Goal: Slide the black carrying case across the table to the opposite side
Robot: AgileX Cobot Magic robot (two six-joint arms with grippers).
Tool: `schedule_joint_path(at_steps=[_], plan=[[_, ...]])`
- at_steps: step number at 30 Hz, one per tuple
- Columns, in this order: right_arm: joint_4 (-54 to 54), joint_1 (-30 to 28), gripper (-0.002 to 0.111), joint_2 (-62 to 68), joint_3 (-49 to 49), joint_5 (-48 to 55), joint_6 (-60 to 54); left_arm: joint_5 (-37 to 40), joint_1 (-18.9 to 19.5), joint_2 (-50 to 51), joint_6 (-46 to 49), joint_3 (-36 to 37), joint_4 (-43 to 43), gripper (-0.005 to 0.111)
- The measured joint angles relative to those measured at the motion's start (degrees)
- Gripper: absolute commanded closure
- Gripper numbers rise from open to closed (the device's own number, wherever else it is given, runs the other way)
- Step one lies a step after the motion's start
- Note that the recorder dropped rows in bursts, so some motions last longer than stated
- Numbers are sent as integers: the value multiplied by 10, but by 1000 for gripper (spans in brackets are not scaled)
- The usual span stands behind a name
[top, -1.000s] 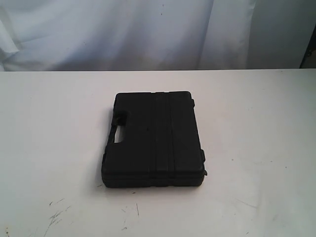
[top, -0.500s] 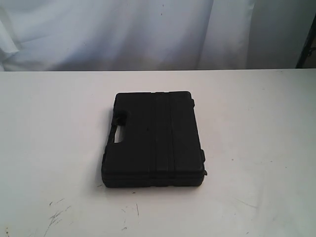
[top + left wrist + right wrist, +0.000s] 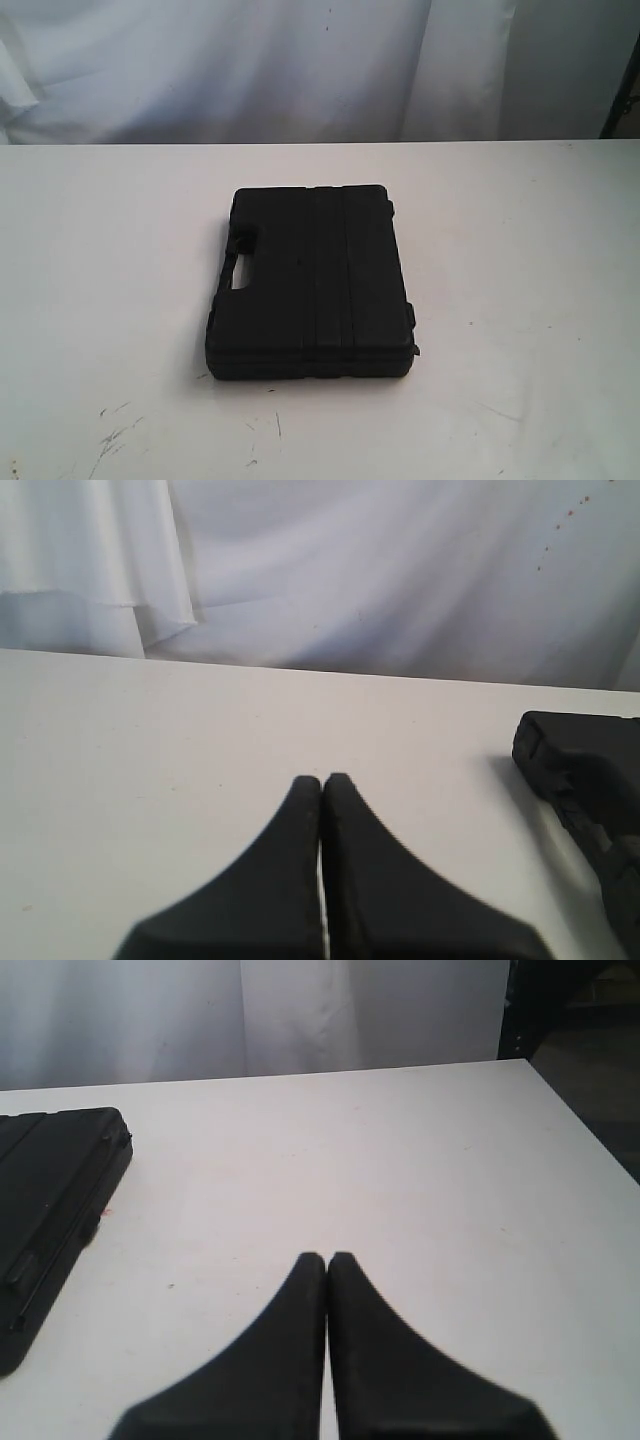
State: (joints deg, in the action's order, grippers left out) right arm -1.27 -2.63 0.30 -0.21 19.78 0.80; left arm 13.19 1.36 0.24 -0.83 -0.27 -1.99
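The black case (image 3: 312,280) lies flat near the middle of the white table (image 3: 520,260), its handle slot on the left edge and ribs running along its top. No arm shows in the exterior view. A corner of the case (image 3: 590,790) appears in the left wrist view, well off to the side of my left gripper (image 3: 322,778), which is shut with nothing in it. In the right wrist view the case (image 3: 50,1200) lies apart from my right gripper (image 3: 327,1257), also shut and empty above bare table.
A white cloth backdrop (image 3: 300,70) hangs behind the table's far edge. Dark scuffs (image 3: 115,440) mark the tabletop near the front left. The table's right edge (image 3: 590,1140) drops to a dark floor, with a dark frame beyond it.
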Motion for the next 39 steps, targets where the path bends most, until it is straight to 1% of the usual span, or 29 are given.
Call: schedule_joint_path(at_steps=[26,30,32,34,36,39], plan=[[0,0,108,0,0,1,1,-2,0,0,0,0,0,107],[0,0,108,0,0,1,1,-33,0,0,0,0,0,107],[0,0,108,0,0,1,1,-107,0,0,0,0,0,107],[0,0,108,0,0,1,1,-161,0,0,0,0,0,107],[0,0,108,0,0,1,1,-186,0,0,0,0,0,107],[0,0,108,0,0,1,1,-200,0,0,0,0,0,107]])
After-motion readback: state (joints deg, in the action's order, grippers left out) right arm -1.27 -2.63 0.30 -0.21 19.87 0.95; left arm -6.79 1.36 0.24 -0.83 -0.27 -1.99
